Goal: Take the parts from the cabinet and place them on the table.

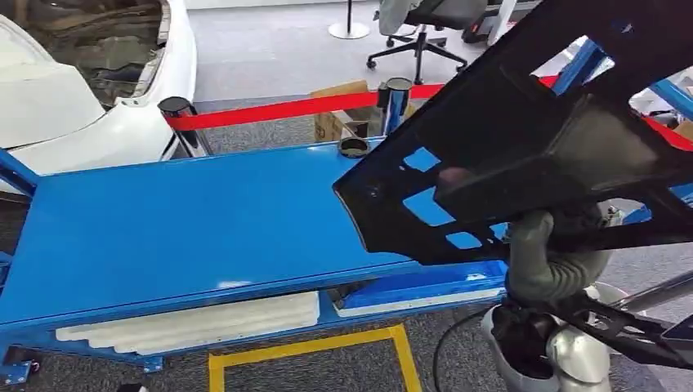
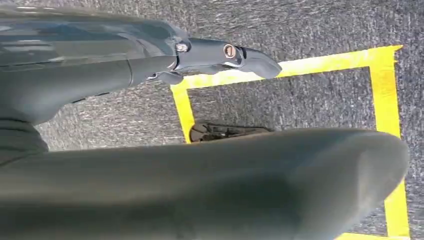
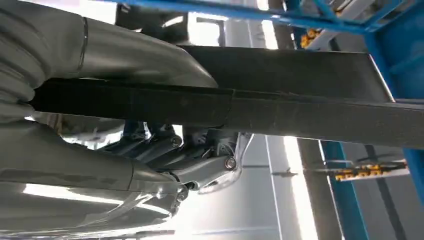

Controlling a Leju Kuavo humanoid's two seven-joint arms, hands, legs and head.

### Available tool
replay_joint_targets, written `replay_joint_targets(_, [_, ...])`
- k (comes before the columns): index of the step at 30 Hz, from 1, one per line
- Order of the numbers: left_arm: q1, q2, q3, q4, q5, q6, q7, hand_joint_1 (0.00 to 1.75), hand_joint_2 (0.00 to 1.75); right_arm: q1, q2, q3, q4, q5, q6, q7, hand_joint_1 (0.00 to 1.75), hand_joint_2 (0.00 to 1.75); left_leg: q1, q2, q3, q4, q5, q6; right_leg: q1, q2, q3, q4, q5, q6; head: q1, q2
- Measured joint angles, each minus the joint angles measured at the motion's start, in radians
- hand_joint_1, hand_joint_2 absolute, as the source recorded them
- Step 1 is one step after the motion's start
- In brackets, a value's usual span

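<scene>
Panel (image 1: 523, 139), a black perforated part, hung tilted over the right end of the blue table (image 1: 188, 229) in the head view, clamped by the right hand (image 1: 556, 253), with a red barrier belt (image 1: 278, 110) and white car (image 1: 98, 82) behind. Left hand (image 2: 220, 55) hung over grey carpet and yellow floor tape (image 2: 385, 95), fingers extended, holding nothing. Fingers (image 3: 200, 160) and thumb gripped the panel's edge in the right wrist view.

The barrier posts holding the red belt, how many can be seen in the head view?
2: one barrier post stands behind the blue table, beside the white car; another post is near the black part. That part may hide more.
</scene>
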Motion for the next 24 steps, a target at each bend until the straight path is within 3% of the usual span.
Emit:
replay_joint_targets(15, [0.004,-0.004,0.024,0.0,0.0,0.039,0.016,0.0,1.75,0.05,0.001,0.0,-0.02,-0.044,0.051,-0.014,1.75,1.75,0.0,0.0,0.0,0.0,0.0,0.0,0.0,0.0,0.0,0.0,0.0,0.0,0.0,0.0])
replay_joint_targets(24, [0.003,-0.005,0.063,0.0,0.0,0.014,-0.002,0.0,1.75,0.049,-0.032,0.019,-0.016,-0.116,0.171,-0.024,1.75,1.75,0.0,0.0,0.0,0.0,0.0,0.0,0.0,0.0,0.0,0.0,0.0,0.0,0.0,0.0])
